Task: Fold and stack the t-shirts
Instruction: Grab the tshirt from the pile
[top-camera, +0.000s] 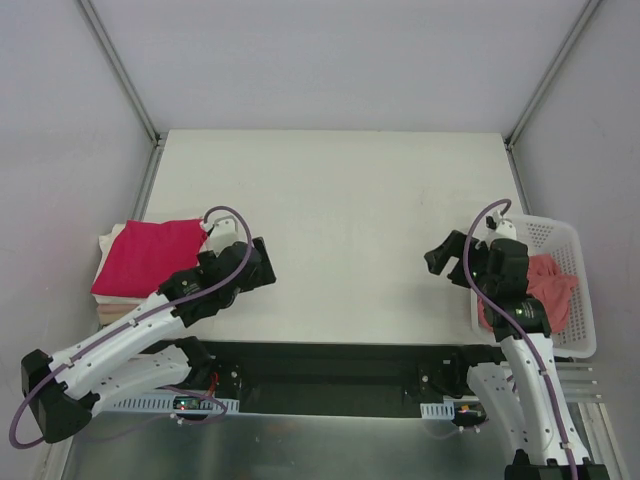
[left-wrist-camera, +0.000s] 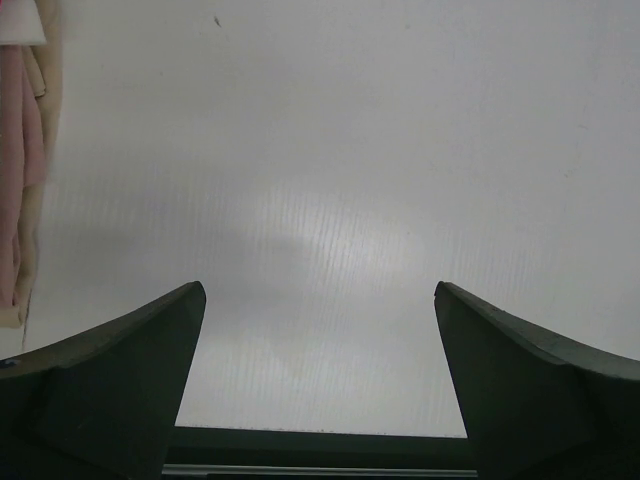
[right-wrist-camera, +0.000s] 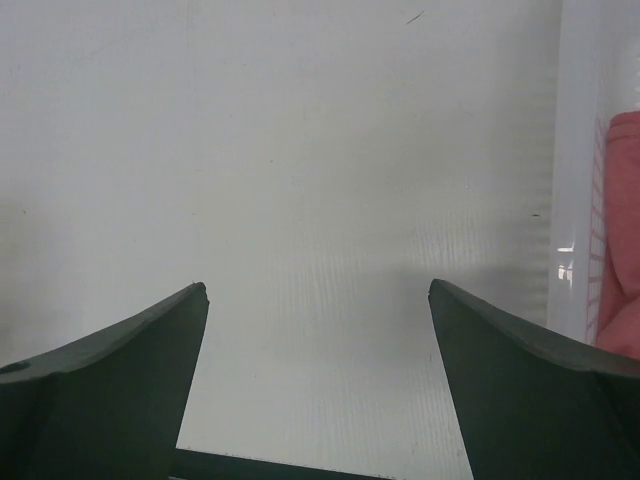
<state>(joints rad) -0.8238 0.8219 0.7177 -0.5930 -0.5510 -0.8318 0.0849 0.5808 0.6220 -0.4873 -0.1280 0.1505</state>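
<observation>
Stack at 9 o'clock of table (top-camera: 350, 200): magenta-red tee (top-camera: 150, 255) folded atop cream tees (top-camera: 108, 305). Salmon tee (top-camera: 548, 285) crumpled in mesh basket (top-camera: 570, 238), 4 o'clock. Left gripper (top-camera: 258, 265) and right gripper (top-camera: 442, 255) both spread wide, empty.

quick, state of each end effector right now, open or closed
left end effector: open, holding nothing
right end effector: open, holding nothing

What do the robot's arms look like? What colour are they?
The left arm and right arm are white with little holes and black joints. A thin purple cable loops over each. The left gripper and right gripper have dark wedge-shaped fingers.
</observation>
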